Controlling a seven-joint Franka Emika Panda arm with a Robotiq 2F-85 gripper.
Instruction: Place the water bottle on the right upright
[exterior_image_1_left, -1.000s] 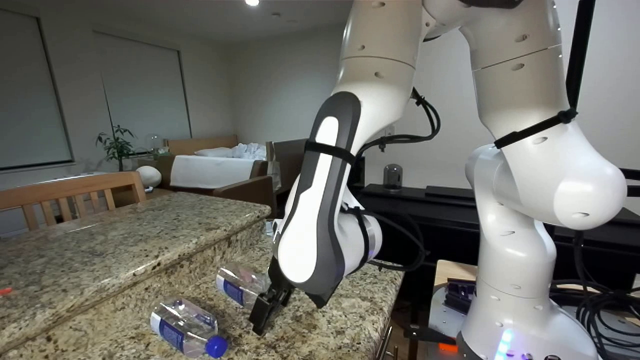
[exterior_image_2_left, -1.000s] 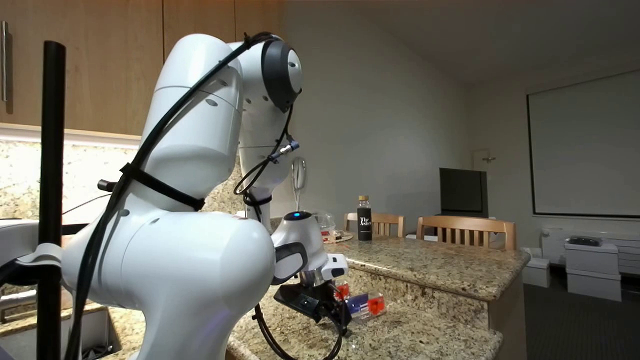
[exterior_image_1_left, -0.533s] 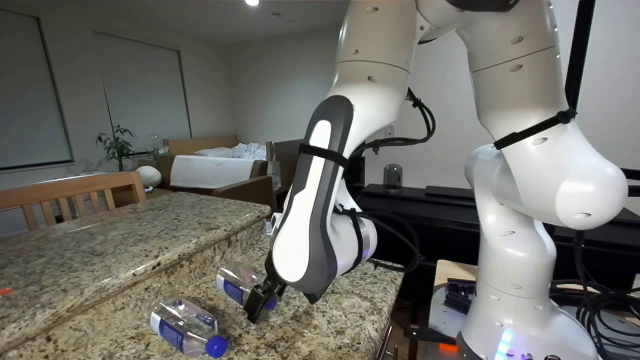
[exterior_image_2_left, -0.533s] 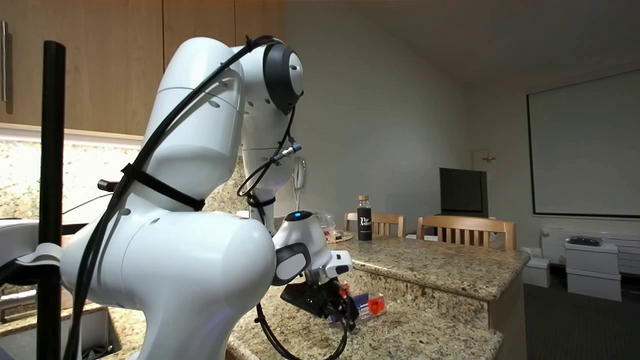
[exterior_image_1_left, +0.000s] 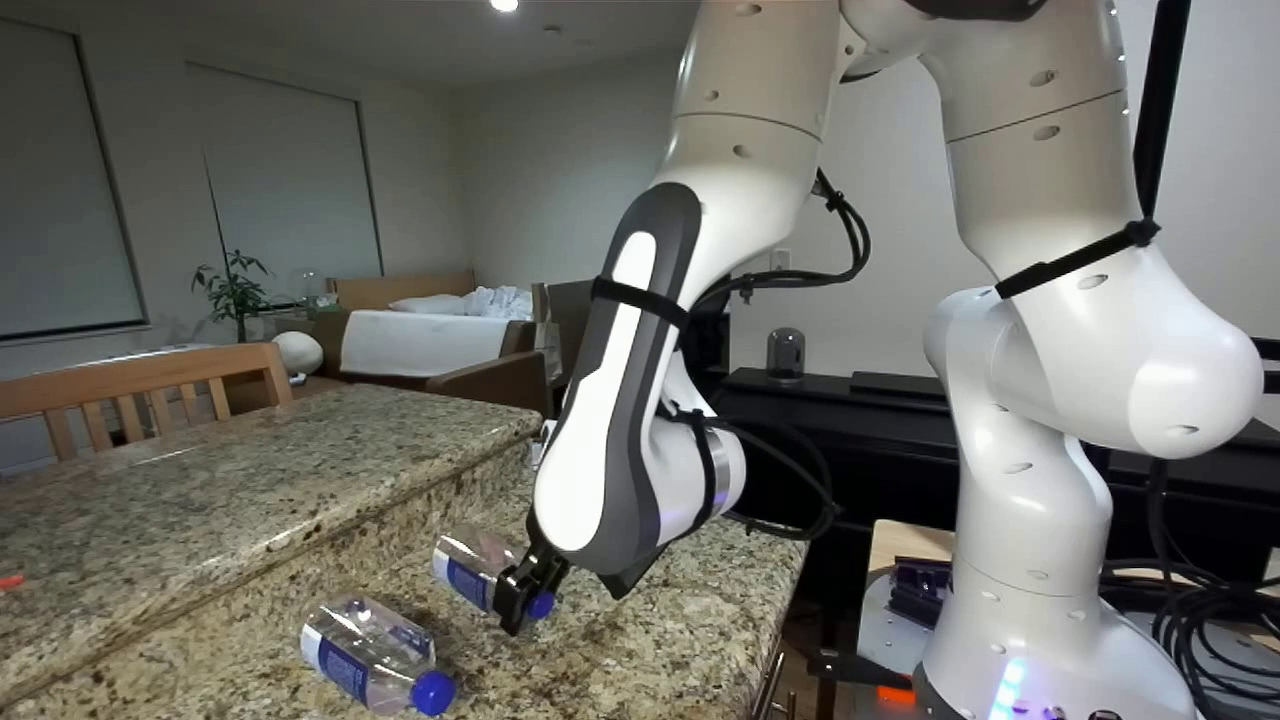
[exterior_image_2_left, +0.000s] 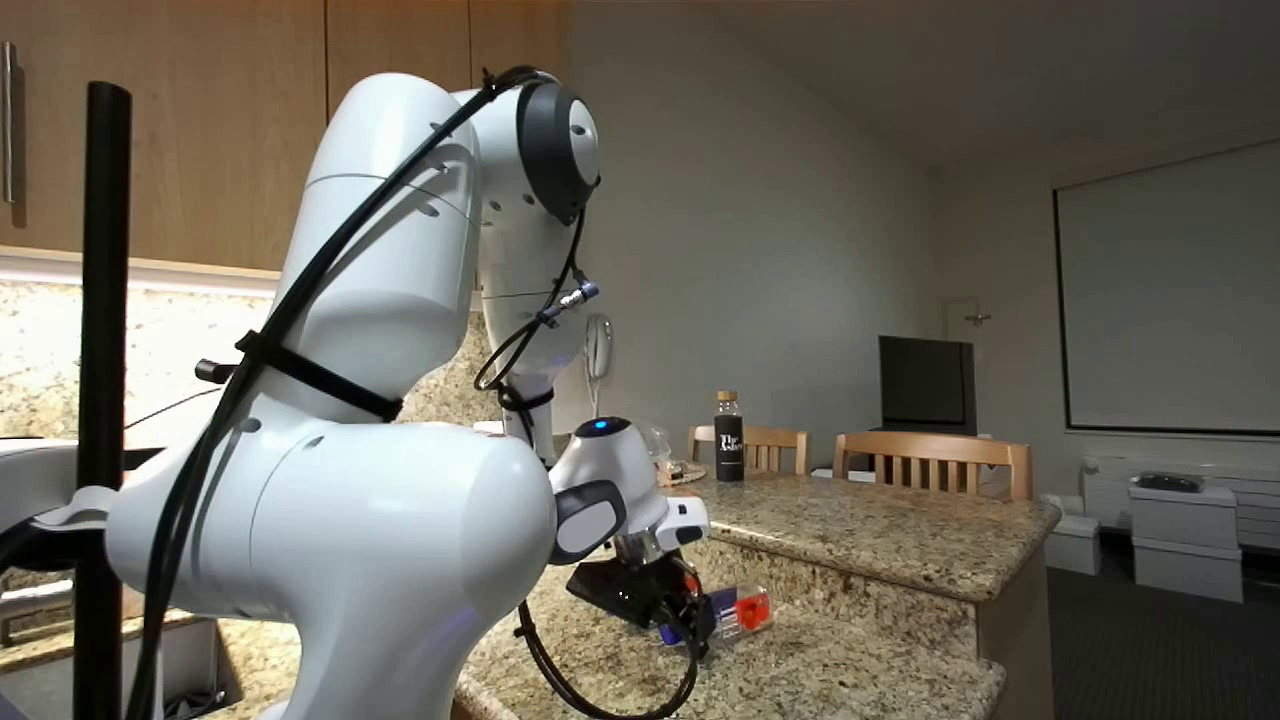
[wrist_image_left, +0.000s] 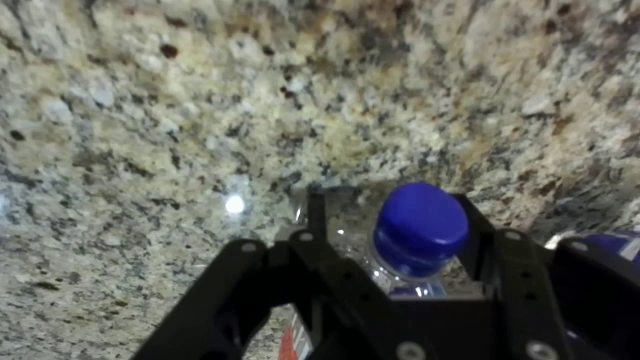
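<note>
Below the raised speckled-granite ledge (exterior_image_1_left: 280, 470), a slim, clear, blue-labelled plastic bottle (exterior_image_1_left: 478, 568) lies on its side, its blue cap (wrist_image_left: 421, 227) between the parted jaws of a black two-fingered gripper (wrist_image_left: 390, 204), a gap on one side.

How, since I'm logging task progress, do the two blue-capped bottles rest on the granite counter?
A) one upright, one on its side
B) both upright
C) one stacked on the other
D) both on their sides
D: an exterior view shows the farther bottle, at the gripper, and the nearer bottle both lying lengthwise on the granite counter.
</note>
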